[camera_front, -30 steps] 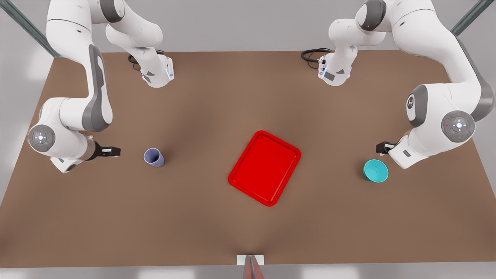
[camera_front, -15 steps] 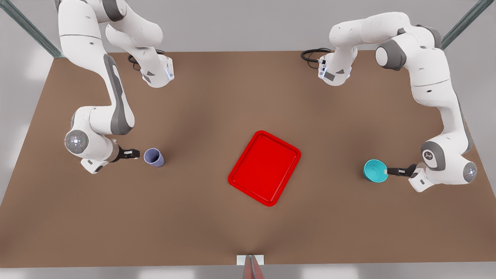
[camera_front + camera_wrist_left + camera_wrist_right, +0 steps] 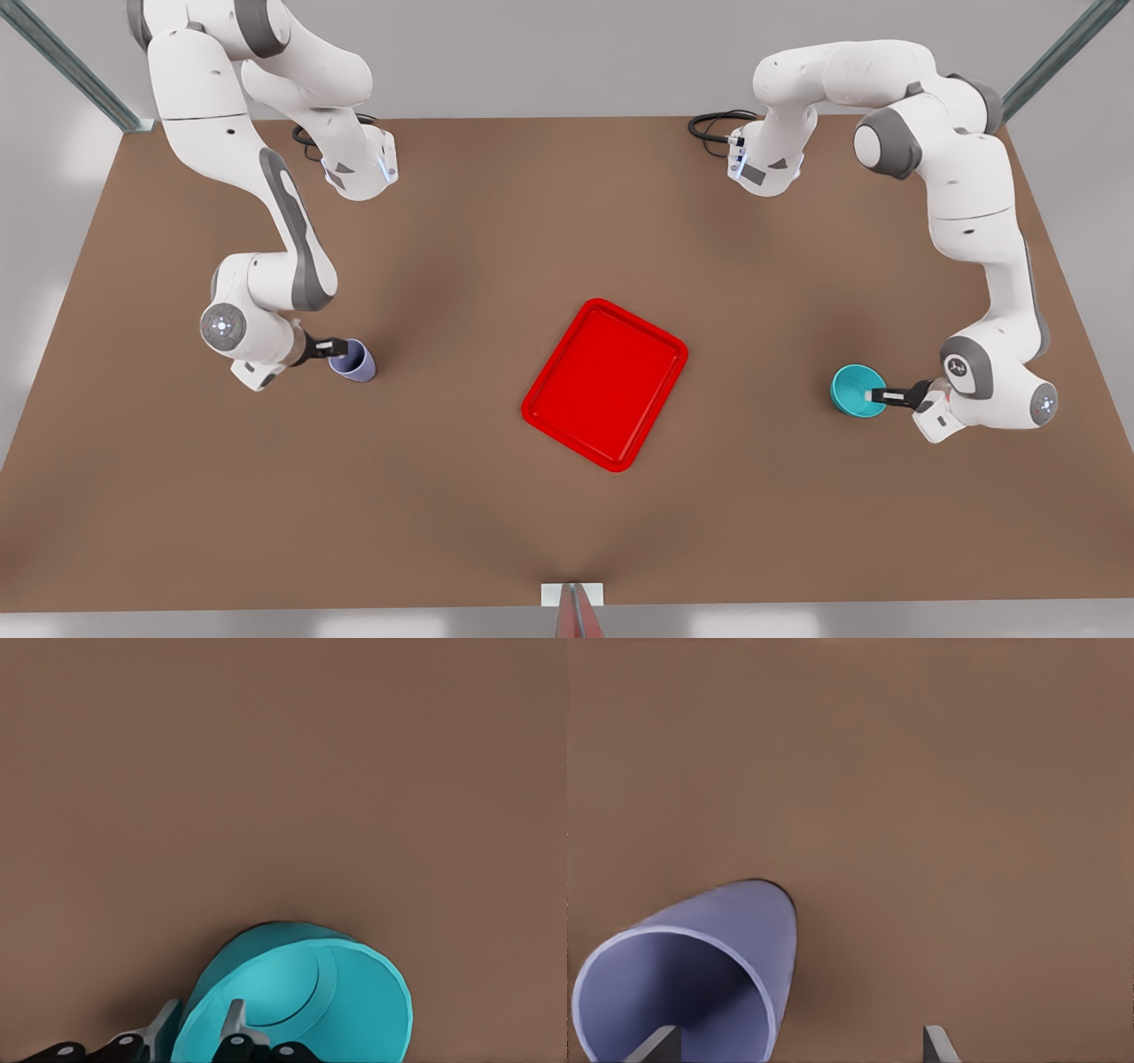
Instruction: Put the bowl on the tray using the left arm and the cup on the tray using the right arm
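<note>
Two grippers sit low on your brown table (image 3: 496,514), one at each side of the front view, with the red tray (image 3: 606,383) lying flat near the middle of the frame, turned at an angle.

Nearest the camera among your task pieces, at the right of the frame, is the teal bowl (image 3: 856,391), upright on the table and well apart from the tray. Your left gripper (image 3: 879,395) reaches in from the right edge of the frame with its tips at the bowl's rim. In the left wrist view the bowl (image 3: 306,1001) fills the lower middle, and the fingers (image 3: 232,1024) straddle its wall, one inside and one outside, spread and not yet pressed together.

At the left of the frame, slightly farther back, the lavender cup (image 3: 353,361) stands upright on the table, also well apart from the tray. Your right gripper (image 3: 336,345) meets its rim from the left. In the right wrist view the cup (image 3: 691,979) sits at lower left, and the fingers (image 3: 656,1047) are spread wide, one over the cup's mouth, the other off to the side over bare table.

Both arm bases stand at the top of the frame.
</note>
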Robot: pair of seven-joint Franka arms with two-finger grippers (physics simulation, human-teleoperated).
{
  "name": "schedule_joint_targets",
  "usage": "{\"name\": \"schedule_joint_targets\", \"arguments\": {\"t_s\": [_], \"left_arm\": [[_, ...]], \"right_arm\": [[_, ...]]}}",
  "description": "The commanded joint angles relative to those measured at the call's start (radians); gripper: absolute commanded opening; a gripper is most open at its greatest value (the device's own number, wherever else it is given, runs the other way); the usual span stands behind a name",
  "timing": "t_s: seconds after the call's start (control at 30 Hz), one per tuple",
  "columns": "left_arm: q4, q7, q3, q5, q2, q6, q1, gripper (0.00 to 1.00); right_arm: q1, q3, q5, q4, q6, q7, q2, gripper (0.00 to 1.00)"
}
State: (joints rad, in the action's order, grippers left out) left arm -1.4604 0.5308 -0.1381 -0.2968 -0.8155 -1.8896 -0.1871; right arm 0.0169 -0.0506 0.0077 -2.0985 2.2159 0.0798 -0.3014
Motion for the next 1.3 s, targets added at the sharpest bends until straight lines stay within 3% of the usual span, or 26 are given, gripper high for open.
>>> {"name": "schedule_joint_targets", "arguments": {"t_s": [0.0, 0.17, 0.3, 0.37, 0.5, 0.63, 0.67, 0.77, 0.97, 1.27], "left_arm": [[0.000, 0.000, 0.000, -0.005, -0.002, 0.001, 0.000, 0.21], [0.002, 0.000, 0.000, -0.018, -0.011, 0.001, 0.000, 0.21], [0.002, -0.032, 0.002, -0.016, 0.003, 0.018, 0.005, 0.21], [0.002, -0.095, 0.012, -0.016, 0.033, 0.044, 0.050, 0.21], [0.005, -0.245, 0.014, -0.051, 0.108, 0.079, 0.233, 0.21], [0.035, -0.581, 0.017, -0.128, 0.136, 0.079, 0.448, 0.21], [0.044, -0.641, 0.028, -0.143, 0.141, 0.079, 0.476, 0.21], [0.043, -0.699, 0.089, -0.160, 0.139, 0.081, 0.480, 0.21], [0.031, -0.716, 0.097, -0.160, 0.133, 0.181, 0.603, 0.21], [0.037, -0.739, 0.094, -0.211, 0.053, 0.066, 0.649, 0.21]], "right_arm": [[0.000, 0.000, 0.000, -0.001, 0.004, 0.000, -0.005, 1.00], [0.000, -0.002, 0.003, -0.011, 0.018, 0.000, -0.035, 0.98], [0.000, -0.011, 0.006, -0.020, 0.051, 0.006, -0.053, 0.77], [0.000, -0.011, 0.006, -0.021, 0.051, 0.006, -0.055, 0.47], [0.011, -0.011, 0.008, -0.035, 0.051, 0.006, -0.055, 0.33], [0.005, -0.014, 0.043, -0.035, 0.050, 0.006, -0.056, 0.30], [0.005, -0.020, 0.044, -0.035, 0.050, 0.003, -0.058, 0.21], [0.003, -0.025, 0.051, -0.034, 0.050, 0.000, -0.056, 0.21], [0.002, -0.028, 0.052, -0.028, 0.048, 0.005, -0.058, 0.21], [0.003, -0.052, 0.055, -0.028, 0.033, 0.005, -0.022, 0.21]]}}
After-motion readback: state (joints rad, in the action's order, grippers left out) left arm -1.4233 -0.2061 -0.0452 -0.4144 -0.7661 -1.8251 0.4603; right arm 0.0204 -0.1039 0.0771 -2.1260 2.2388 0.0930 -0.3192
